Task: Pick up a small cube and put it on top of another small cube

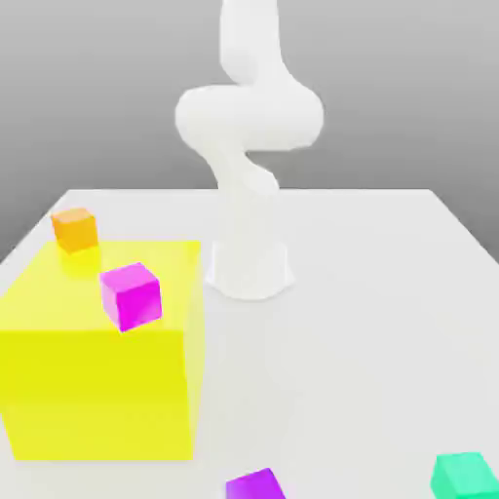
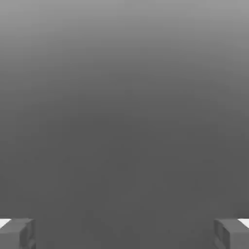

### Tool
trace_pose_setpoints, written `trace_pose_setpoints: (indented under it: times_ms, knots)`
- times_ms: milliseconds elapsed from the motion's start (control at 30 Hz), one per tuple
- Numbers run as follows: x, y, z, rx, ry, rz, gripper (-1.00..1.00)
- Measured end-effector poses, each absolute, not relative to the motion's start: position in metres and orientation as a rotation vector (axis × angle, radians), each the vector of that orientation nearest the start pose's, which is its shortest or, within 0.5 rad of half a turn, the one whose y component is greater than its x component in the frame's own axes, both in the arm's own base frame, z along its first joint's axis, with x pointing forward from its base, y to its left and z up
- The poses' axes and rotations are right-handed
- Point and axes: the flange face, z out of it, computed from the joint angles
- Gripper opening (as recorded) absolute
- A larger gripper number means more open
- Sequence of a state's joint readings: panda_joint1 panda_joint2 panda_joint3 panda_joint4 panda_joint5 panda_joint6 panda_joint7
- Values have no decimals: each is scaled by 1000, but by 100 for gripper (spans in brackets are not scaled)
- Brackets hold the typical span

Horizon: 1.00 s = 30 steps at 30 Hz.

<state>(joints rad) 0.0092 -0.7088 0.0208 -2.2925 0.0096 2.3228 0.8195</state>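
- The hand [image 2: 124,233] is spread wide with nothing between the fingertips [image 2: 17,233]. In the hand view there's just grey backdrop past them, so it isn't over any cube.
- The arm [image 1: 249,127] is folded up high over its base in the middle of the worktop [image 1: 390,292].
- I'd say we're at the very start: nothing picked, the reach for the green cube not begun.
- The green cube [image 1: 466,476] sits at the near edge on the exterior view's right, well apart from everything else.
- The orange cube [image 1: 75,229] is way over on the far left, on top of the yellow block [image 1: 102,361] at its back edge.
- The next move probably calls for swinging down over the green one, lining the fingers up with its flat sides, and closing.
- The magenta cube [image 1: 131,295] is on top of the yellow block, and the purple cube [image 1: 255,485] is at the near edge, some way left of the green.
- The carry to orange likely has to clear that tall block and the magenta cube, so lift high.
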Motion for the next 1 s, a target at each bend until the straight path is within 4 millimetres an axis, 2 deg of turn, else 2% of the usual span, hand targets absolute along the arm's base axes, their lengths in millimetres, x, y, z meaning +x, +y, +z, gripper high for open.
trace_pose_setpoints:
  times_ms: [133,267,500,667,767,1000]
  knots:
    - [427,42,635,-2544,1046,-820,0]
    - [466,71,580,-2608,1052,-696,0]
    - [511,129,472,-2719,1058,-479,0]
    - [522,178,387,-2803,1039,-322,0]
    - [523,198,333,-2847,1050,-231,0]
    - [501,244,207,-2947,1055,-23,0]
